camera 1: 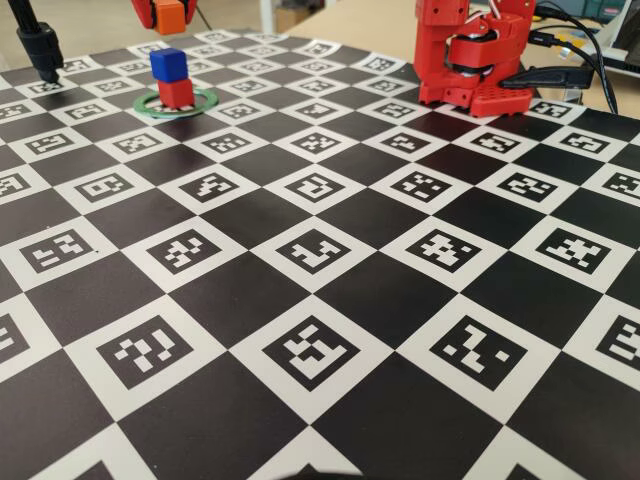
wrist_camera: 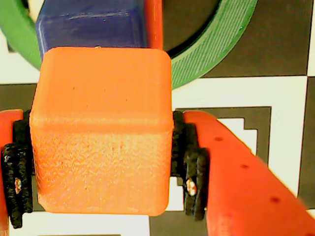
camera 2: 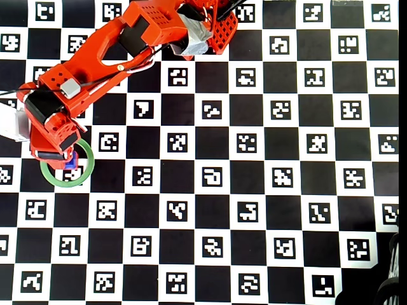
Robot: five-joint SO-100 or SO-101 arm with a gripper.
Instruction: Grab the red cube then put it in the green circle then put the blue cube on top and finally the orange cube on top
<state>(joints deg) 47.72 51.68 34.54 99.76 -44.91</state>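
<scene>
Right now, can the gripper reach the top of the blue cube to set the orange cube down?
Probably yes. The gripper holds the orange cube above the blue cube, which sits on the red cube in the green circle; its top looks bare.

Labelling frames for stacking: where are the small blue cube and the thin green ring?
small blue cube (camera 1: 169, 63), fixed view, front face.
thin green ring (camera 1: 205, 100), fixed view, right rim.

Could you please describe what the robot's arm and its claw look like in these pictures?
The arm is built of bright red-orange plastic segments with black motor blocks set into the joints and thin cables running along it in the overhead view. A small grey block sits on one segment. Its base is the same red, with black cables leading off. The claw has smooth orange fingers lined with black ridged pads fixed by small screws.
</scene>
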